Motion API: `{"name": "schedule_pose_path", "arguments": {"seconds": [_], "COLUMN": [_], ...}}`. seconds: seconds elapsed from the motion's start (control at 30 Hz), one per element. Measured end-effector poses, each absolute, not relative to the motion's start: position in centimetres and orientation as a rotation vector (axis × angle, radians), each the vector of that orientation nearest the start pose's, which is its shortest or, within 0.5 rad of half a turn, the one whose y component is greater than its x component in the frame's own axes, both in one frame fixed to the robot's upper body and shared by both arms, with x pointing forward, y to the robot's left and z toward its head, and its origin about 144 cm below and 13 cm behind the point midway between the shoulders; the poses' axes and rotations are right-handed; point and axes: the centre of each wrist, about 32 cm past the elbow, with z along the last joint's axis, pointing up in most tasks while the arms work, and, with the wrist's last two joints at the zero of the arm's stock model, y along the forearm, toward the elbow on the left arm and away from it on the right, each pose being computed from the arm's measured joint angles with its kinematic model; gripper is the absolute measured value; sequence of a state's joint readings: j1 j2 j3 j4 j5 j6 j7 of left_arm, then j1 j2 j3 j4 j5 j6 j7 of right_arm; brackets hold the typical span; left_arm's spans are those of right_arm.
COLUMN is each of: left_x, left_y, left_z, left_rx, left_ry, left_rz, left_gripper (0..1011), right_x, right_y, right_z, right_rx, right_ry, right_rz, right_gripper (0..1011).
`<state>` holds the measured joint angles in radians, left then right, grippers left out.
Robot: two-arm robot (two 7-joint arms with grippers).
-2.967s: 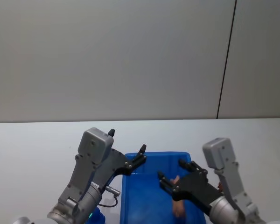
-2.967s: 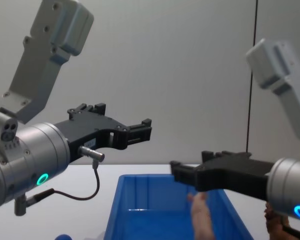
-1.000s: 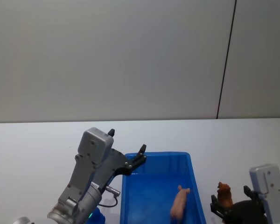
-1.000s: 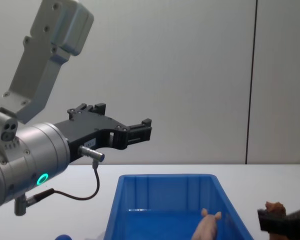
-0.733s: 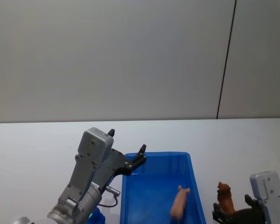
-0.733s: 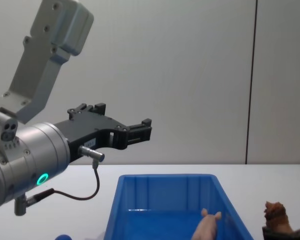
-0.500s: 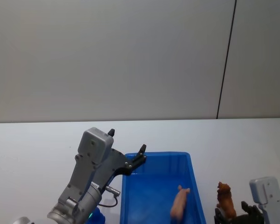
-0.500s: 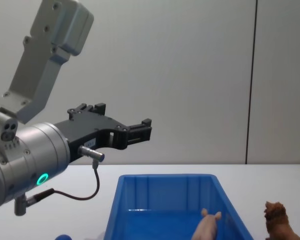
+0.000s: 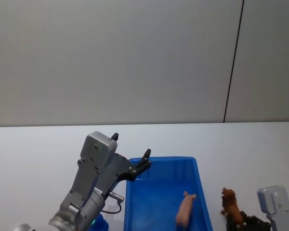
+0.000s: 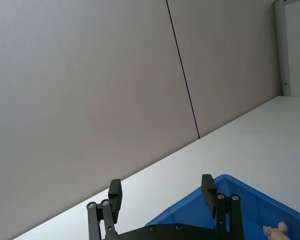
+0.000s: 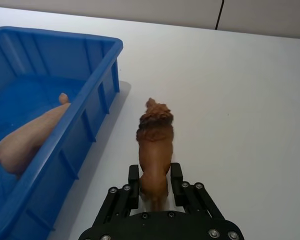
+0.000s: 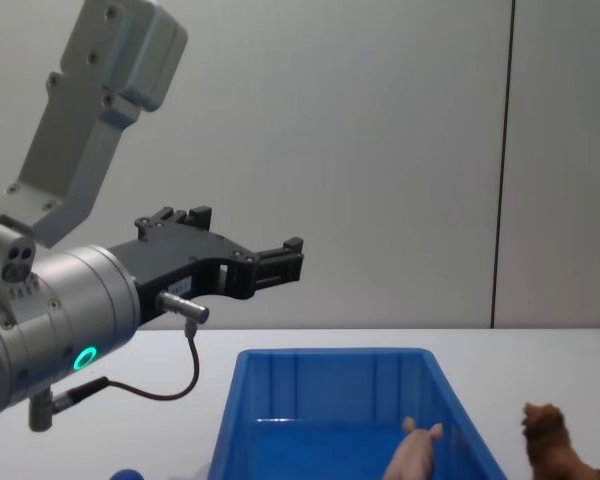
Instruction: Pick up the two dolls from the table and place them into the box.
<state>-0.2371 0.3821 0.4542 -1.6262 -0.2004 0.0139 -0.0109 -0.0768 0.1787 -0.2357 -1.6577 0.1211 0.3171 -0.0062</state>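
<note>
The brown doll (image 11: 155, 142) stands on the white table (image 11: 250, 90) just right of the blue box (image 11: 92, 107). My right gripper (image 11: 155, 181) is closing on its hindquarters, one finger on each flank. The head view shows this doll (image 9: 229, 206) with the right gripper (image 9: 240, 221) low at the right. The pink pig doll (image 9: 185, 210) lies inside the box (image 9: 161, 159), toward its right wall. My left gripper (image 9: 130, 147) hangs open and empty in the air over the box's left rim, also seen as the left gripper (image 10: 161, 186) in its wrist view.
Bare white tabletop (image 9: 38, 149) stretches to the left, right and behind the box, up to a grey wall. A small blue object (image 12: 127, 474) peeks out low beside the left arm.
The right gripper has left the box, dropped low to the right and is closing around the brown doll's rear. The doll has shifted slightly left. The left arm has not moved, and the pig has settled lower in the box.
</note>
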Motion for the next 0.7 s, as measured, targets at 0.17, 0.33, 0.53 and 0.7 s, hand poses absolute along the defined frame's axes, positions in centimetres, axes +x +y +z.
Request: {"name": "schedule_pose_path", "arguments": {"seconds": [0.17,0.33,0.53,0.7], "left_x": [49.2,49.2,49.2,49.2], "left_y": [19.8,19.8,19.8,19.8], "left_z": [120.4,120.4,120.4,120.4], "left_rx": [0.061,0.061,0.061,0.061], "left_ry": [-0.268,-0.268,-0.268,-0.268], "left_rz": [1.124,1.124,1.124,1.124], "left_gripper": [1001,1001,1001,1001], "right_x": [42.6,42.6,42.8,43.2], "right_y": [-19.9,-19.7,-19.4,-18.8], "right_z": [113.6,114.3,115.6,116.7], "right_rx": [-0.298,-0.255,-0.188,-0.129], "right_ry": [0.176,0.132,0.086,0.065], "right_rz": [-1.321,-1.322,-1.303,-1.261], "right_gripper": [290,290,290,290]}}
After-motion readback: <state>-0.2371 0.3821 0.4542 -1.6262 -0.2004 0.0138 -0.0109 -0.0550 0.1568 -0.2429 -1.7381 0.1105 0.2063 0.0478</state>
